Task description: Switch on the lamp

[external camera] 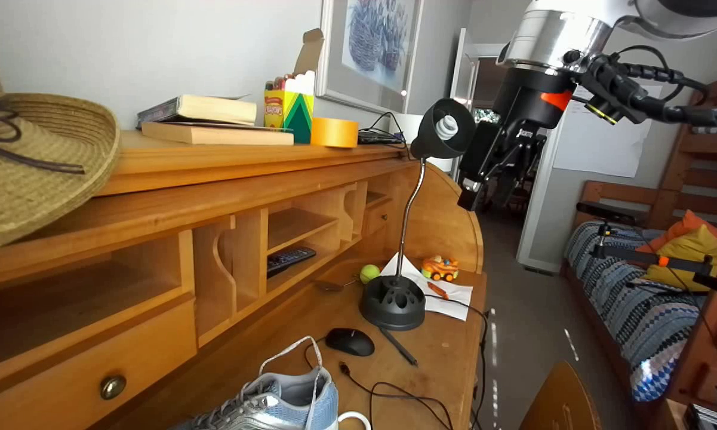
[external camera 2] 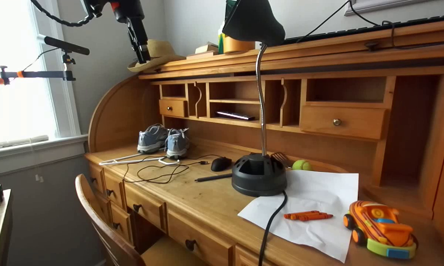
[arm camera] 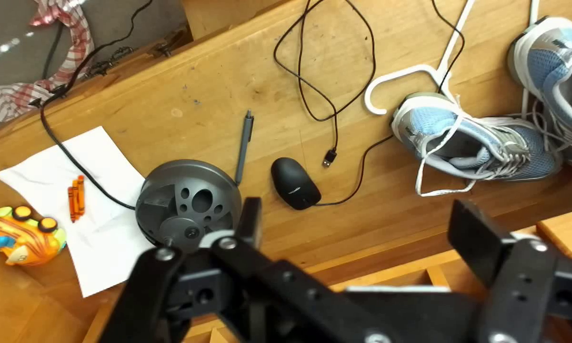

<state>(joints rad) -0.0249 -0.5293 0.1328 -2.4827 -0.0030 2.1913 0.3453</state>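
Note:
The black lamp stands upright on the wooden desk [external camera: 346, 334]. In an exterior view its domed head [external camera: 445, 128] shows a white spiral bulb; whether it is lit I cannot tell. Its round base [external camera: 392, 301] also shows in an exterior view [external camera 2: 258, 175], with the thin silver arm above. My gripper [external camera: 492, 194] hangs in the air at about lamp-head height, pointing down. In an exterior view it [external camera 2: 143, 55] is well apart from the lamp. In the wrist view the fingers [arm camera: 360, 226] are wide apart with nothing between them. The lamp base [arm camera: 188, 200] lies left, partly covered by a finger.
A mouse [arm camera: 295, 183], pen [arm camera: 244, 147], shoes [arm camera: 476, 140] and white hanger [arm camera: 405, 74] lie on the desk. Crayons [external camera 2: 307, 215] on paper [external camera 2: 318, 195] and a toy car [external camera 2: 380, 227] lie beside the lamp. The upper shelf bears a hat, books and orange tape [external camera: 334, 132].

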